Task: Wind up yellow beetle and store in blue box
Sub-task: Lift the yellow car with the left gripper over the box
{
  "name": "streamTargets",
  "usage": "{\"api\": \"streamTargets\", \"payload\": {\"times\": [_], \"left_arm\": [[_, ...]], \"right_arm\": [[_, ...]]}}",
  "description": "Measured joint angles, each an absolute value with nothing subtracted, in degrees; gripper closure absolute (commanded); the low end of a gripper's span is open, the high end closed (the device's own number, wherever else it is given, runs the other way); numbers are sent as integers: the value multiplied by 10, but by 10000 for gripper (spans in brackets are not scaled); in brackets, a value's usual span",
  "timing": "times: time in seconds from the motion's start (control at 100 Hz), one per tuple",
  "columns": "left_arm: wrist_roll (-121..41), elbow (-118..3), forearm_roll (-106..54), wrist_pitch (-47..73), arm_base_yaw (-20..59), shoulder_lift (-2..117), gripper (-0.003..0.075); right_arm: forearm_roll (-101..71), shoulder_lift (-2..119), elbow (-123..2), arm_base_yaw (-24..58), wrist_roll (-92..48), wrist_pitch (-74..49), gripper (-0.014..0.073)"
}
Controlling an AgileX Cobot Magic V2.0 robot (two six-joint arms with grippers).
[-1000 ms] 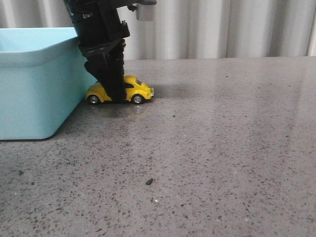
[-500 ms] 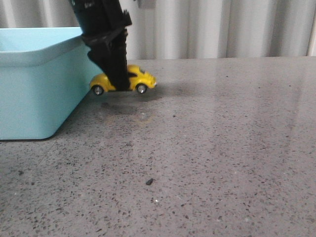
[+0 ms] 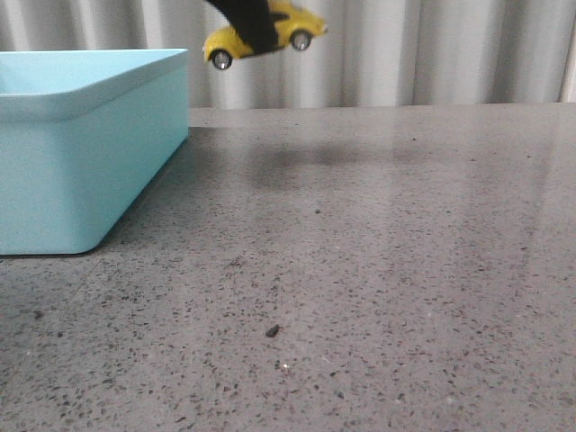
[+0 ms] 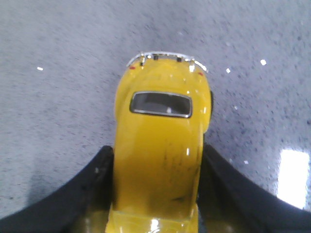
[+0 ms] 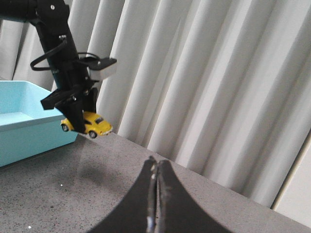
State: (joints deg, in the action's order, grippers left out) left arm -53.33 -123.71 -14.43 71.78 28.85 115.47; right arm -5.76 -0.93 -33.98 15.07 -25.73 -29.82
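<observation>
I have the yellow beetle [image 3: 266, 33] pinched by its sides in my left gripper [image 4: 156, 194], the black fingers [image 4: 92, 187] pressed against both flanks at the cabin. In the front view the car hangs at the top of the frame, clear of the table [image 3: 378, 252], nose tilted up to the right, just right of the blue box [image 3: 90, 144], which fills the left side. My right gripper [image 5: 153, 194] sits idle with its 2 fingers pressed together on nothing, low in its own view.

To finish this well I judge I should carry the car left until it is fully past the box's near rim, lower it inside, then let go low so it does not bounce or roll. The body is glossy, hard and rounded, so it could slip if my squeeze eases; the wheels turn freely. The box is smooth plastic with a thick rolled rim and rounded corners; the table is speckled grey stone, slightly reflective
</observation>
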Motion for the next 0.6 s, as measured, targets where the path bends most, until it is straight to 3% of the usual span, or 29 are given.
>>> {"api": "streamTargets", "payload": {"times": [0.36, 0.6], "left_arm": [[-429, -1312, -75, 724, 288, 1155, 660], [-327, -1314, -24, 726, 248, 1152, 659]], "right_arm": [[-54, -9, -340, 151, -257, -298, 656], [-54, -9, -340, 151, -257, -298, 656]]}}
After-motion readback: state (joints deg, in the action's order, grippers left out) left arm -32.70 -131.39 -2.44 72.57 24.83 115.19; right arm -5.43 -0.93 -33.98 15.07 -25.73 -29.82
